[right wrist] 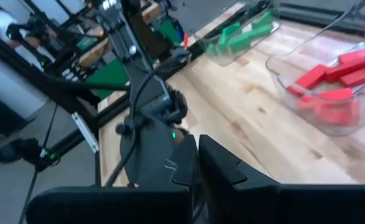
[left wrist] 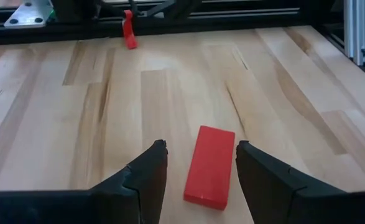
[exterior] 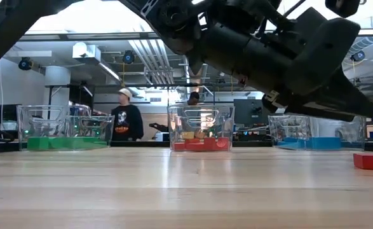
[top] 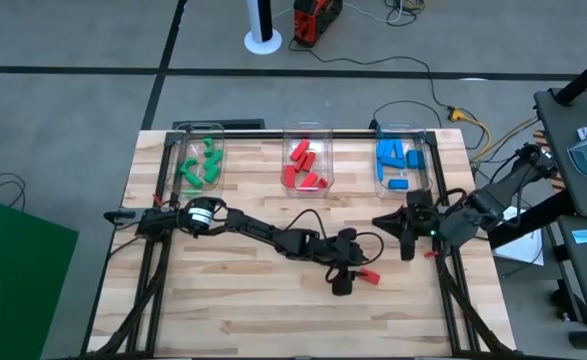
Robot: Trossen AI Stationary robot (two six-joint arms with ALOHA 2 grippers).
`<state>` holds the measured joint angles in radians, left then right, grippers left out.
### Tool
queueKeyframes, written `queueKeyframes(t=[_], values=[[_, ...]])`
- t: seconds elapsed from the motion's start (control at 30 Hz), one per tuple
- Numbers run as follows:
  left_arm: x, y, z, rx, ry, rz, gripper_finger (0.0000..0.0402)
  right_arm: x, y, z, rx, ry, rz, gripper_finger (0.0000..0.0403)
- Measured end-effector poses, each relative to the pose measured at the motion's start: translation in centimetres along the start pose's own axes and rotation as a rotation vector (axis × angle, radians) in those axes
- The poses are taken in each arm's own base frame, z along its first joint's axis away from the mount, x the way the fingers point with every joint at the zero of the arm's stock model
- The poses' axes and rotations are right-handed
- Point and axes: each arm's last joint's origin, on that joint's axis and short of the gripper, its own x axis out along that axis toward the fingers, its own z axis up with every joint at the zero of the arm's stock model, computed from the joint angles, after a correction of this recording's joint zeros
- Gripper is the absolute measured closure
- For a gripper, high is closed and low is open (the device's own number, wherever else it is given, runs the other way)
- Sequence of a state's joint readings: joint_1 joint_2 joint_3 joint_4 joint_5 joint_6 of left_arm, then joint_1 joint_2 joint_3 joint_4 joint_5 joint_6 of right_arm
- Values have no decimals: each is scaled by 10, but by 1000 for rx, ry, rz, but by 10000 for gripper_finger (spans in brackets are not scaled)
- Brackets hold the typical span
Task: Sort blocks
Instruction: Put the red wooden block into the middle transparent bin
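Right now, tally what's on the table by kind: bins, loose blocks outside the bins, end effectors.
Clear bins: 3 (green bin, red bin, blue bin)
Loose red block: 1
End effectors: 2 (left end effector, open at the block; right end effector, shut)
Total: 6

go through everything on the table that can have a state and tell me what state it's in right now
Red block: flat on the table, loose, between the open fingers of the left gripper.
Right gripper: shut, empty, off the table.
Green bin: holds green blocks.
Red bin: holds red blocks.
Blue bin: holds blue blocks.
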<state>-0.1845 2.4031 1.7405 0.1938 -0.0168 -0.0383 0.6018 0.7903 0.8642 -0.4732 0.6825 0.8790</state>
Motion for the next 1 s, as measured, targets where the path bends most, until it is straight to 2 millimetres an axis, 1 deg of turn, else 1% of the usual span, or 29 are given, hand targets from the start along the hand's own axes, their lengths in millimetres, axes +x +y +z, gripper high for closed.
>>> queueKeyframes(t=[0.13,0.27,0.4,0.5,0.63,1.0], values=[[0,3,0,0,1,6,217,-2,-1,3,0,-31,-8,390],[0,3,2,-3,-19,4,192,-2,-1,3,-2,-40,-15,390],[0,2,2,0,-23,-41,162,-2,-1,3,-4,-43,-18,390],[0,1,6,12,-56,-50,148,-2,-1,3,-5,-43,-18,390],[0,1,6,28,-57,-50,144,-2,-1,3,-8,-47,-21,390],[13,-2,-11,34,-74,-59,145,-2,-2,2,-10,-44,-30,390]])
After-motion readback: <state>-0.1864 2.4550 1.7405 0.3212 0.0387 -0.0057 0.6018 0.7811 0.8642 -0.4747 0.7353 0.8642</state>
